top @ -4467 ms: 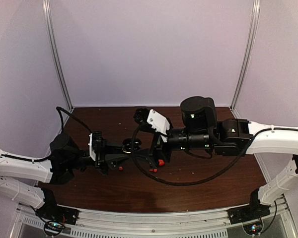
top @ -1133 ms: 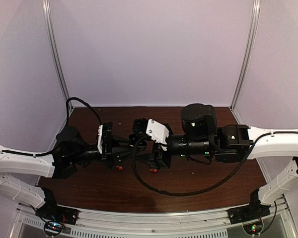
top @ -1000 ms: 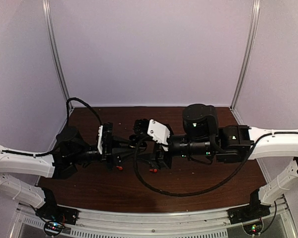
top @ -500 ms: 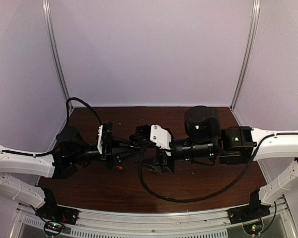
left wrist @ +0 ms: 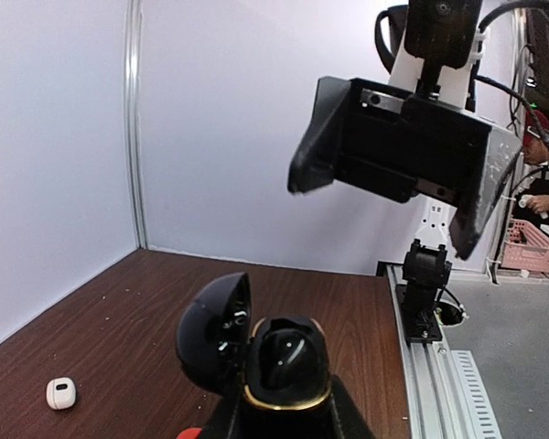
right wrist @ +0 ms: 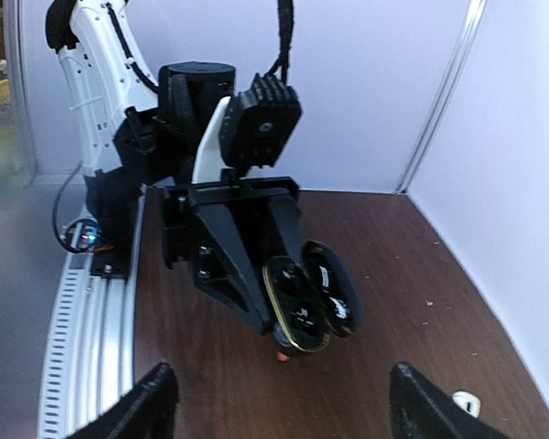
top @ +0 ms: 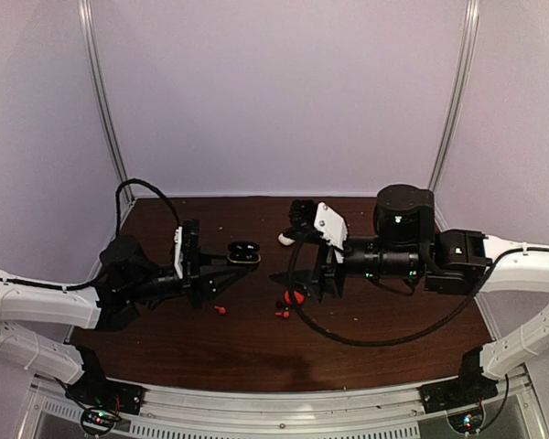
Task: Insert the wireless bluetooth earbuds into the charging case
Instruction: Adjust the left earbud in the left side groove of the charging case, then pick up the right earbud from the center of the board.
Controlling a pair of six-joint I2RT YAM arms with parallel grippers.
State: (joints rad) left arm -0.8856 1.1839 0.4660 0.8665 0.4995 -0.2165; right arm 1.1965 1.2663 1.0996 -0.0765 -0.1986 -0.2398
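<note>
Reaching in from the left, the left arm (top: 55, 302) lies low and nearly level over the surface (top: 366, 352). Its end effector (top: 234, 263) is clamped on the base of a black charging case (left wrist: 284, 366) with a gold rim. The case is held off the surface with its lid (left wrist: 215, 334) swung open, and the glossy black hollows in the base are empty.

The right arm (top: 522, 265) stretches in from the opposite side, facing the case but apart from it. Its end effector (right wrist: 291, 407) is spread wide with nothing between the fingers (right wrist: 156, 402).

Below and between the two arms, three small red pieces (top: 293, 297) lie on the surface; two are near the right end effector and one is under the left. They are too small to tell earbud from case. A small white rounded case (left wrist: 61, 392) lies farther back. A black cable (top: 375, 338) loops beneath the right arm.

The surface is dark brown wood grain, with an aluminium rail (top: 284, 402) along the near edge. Pale lilac walls (top: 274, 91) joined by metal posts (top: 105, 101) close it in.
</note>
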